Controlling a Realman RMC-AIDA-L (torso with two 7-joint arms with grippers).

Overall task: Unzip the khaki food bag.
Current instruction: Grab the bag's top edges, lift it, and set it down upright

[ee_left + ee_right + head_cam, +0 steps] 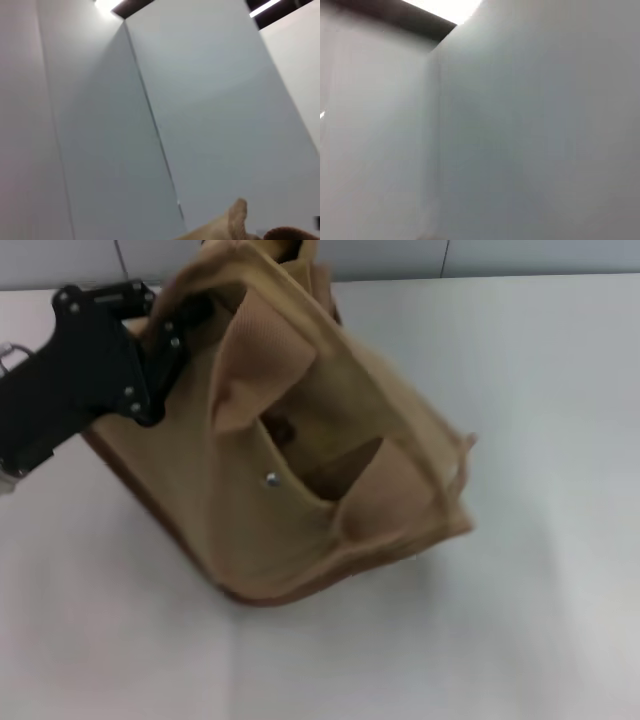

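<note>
The khaki food bag [300,470] stands tilted on the white table, its top leaning over and its base corner at the lower left. Its two wide handles [262,360] flop over the front pocket, where a metal snap button [272,479] shows. The zipper is hidden from view. My left gripper [172,340], black, comes in from the upper left and is shut on the bag's top left edge. A bit of tan fabric [225,227] shows at the edge of the left wrist view. My right gripper is out of view.
The white table [540,390] stretches to the right and in front of the bag. A grey panelled wall [500,255] runs along the back edge. Both wrist views show mostly this wall [200,100] [520,125].
</note>
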